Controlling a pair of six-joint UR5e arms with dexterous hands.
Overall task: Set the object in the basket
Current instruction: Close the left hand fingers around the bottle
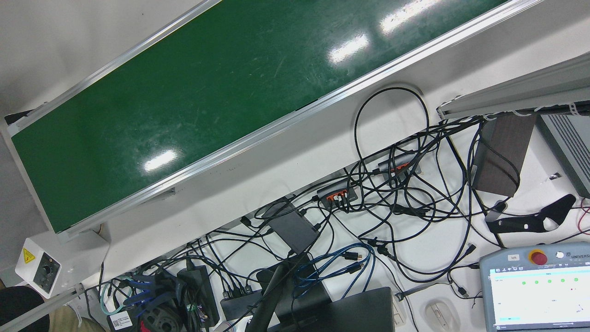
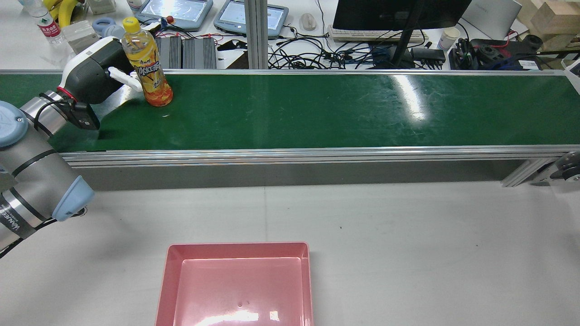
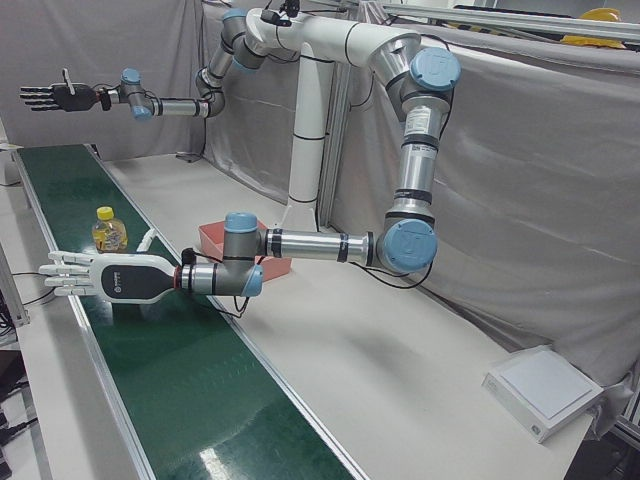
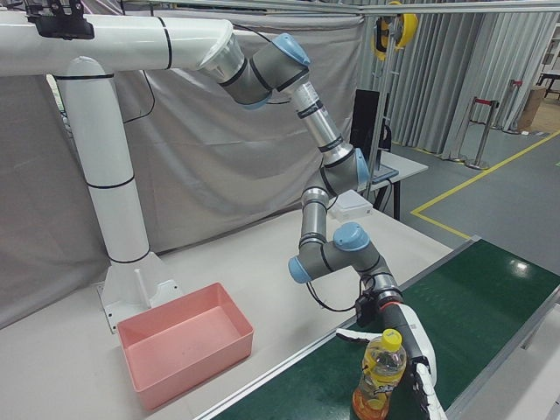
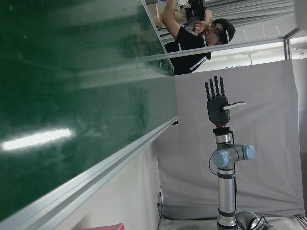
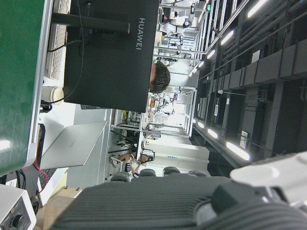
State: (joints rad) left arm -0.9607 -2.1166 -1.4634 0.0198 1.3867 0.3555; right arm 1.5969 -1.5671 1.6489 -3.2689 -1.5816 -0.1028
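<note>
Green conveyor belt (image 2: 317, 113) across the far side of a white counter (image 2: 408, 226), with cluttered desks and monitors beyond. At far left, left arm (image 2: 31, 149) reaching out low over the belt, forearm roughly level. Left hand (image 2: 90, 74) flat, fingers straight and slightly spread, holding nothing, palm side turned toward the orange drink bottle (image 2: 147, 63). Bottle upright on the belt, just beside the palm and thumb; contact cannot be told. Nearer and toward the middle, empty pink basket (image 2: 235, 248) on the counter, well apart from the bottle. Right hand (image 3: 50, 96) raised high at the belt's far end, fingers extended and apart, idle. Judged step: approach before the grasp, nothing lifted yet. Next move likely calls for curling the fingers around the bottle's body without tipping it, then lifting clear and carrying it back to the basket.
</note>
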